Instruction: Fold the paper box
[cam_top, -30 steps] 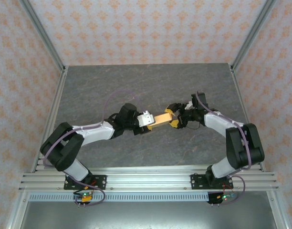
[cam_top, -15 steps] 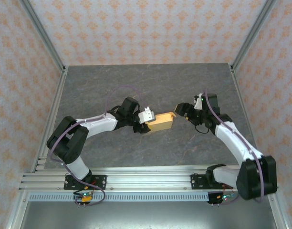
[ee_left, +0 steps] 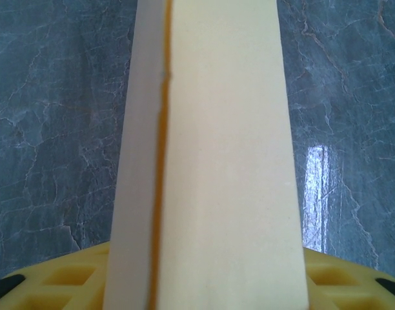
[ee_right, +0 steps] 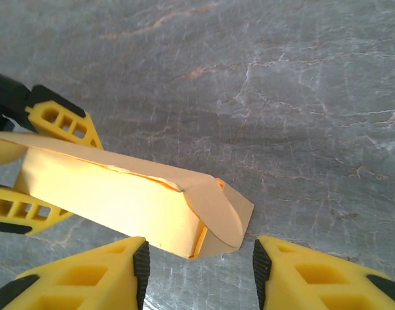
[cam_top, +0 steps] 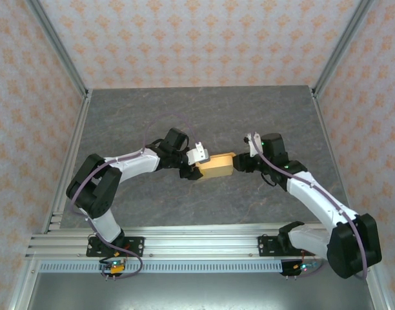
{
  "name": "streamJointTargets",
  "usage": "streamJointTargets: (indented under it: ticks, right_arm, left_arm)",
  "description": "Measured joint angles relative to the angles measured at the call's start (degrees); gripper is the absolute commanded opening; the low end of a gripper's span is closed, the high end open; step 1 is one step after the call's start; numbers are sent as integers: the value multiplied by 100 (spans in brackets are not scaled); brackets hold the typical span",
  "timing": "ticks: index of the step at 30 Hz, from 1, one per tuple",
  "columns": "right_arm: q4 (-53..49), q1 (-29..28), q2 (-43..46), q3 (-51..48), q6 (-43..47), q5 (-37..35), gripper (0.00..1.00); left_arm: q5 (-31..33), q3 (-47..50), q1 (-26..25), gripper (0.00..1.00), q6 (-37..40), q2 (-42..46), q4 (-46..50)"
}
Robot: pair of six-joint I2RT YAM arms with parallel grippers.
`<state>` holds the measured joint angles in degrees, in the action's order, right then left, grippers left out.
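- The light orange-tan thin-cardboard paper box (cam_top: pixel 215 166) is seen already formed into a long, shallow closed shape. It is held near the ctr of the grey marble-patterned tabletop (cam_top: pixel 204 110), apparently lifted clear, w/ a shadow cast below it.
- In the left wrist view the long seam (ee_left: pixel 160 194) btwn lid and body is seen closed along its length.
- At the box's right end, a rounded end flap (ee_right: pixel 218 210) is seen folded over but bulging slightly. It is judged not fully tucked.
- The left gripper (ee_right: pixel 39 168) is clamped on the box's left end, w/ one yellow finger above and one below the cardboard.
- The right gripper (ee_right: pixel 199 253) is positioned at the flap end. Its jaws are part open and closing, w/ the flap right at the fingertips.
- Step in hand, as judged: closing or tucking the right end flap while the box is steadied from the left. The task is judged nearly done.
- Next move, as judged: the flap must be pressed flat or pinched in. Light force is req., since thin card is easily creased, and the left grip must be kept firm so the box isn't pushed askew.
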<state>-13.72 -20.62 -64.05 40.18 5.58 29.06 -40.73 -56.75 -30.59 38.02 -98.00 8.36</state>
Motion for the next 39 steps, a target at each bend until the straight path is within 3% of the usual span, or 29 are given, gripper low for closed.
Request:
streamJointTargets:
  ticks: [8,20,28,39]
  right_arm:
    - [0,-83,-271,179,177,-343,30]
    - [-55,-492,-649,474,219,-804,34]
    - [-42,-503,-1027,656,33,-1034,13]
    - [-33,-1130,-1025,721,-1141,-2350,13]
  left_arm:
    - [0,-11,0,52,-2,-2,22]
    - [11,-13,0,52,-48,-2,7]
    - [90,-7,0,53,-195,-2,-140]
    - [555,767,0,56,-1266,496,-1384]
